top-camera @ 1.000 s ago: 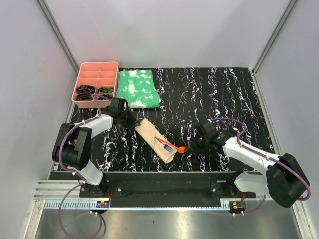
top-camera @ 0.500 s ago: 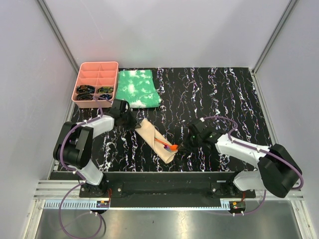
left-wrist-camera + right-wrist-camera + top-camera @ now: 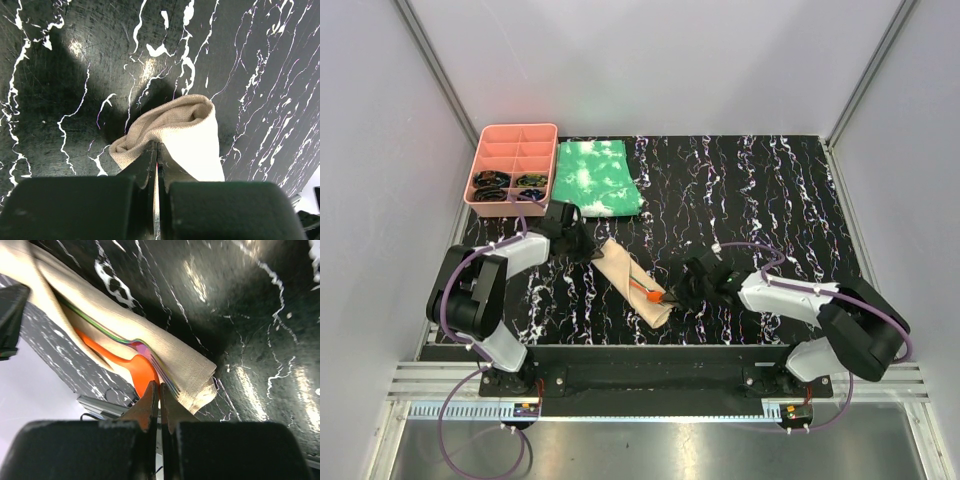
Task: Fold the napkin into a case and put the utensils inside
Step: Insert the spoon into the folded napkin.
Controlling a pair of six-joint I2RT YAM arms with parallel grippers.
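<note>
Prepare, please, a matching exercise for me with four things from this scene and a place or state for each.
Things:
1. napkin
2. orange spoon
3. green-and-white cloth
4. pink tray

Places or states:
A. farthest to the left, split into compartments
B. lying flat at the far side, just right of the pink tray
C. handle tucked into a fold, round head poking out
D. folded into a long diagonal strip

Pairs: 1-D, 2-C, 3-B, 4-A
</note>
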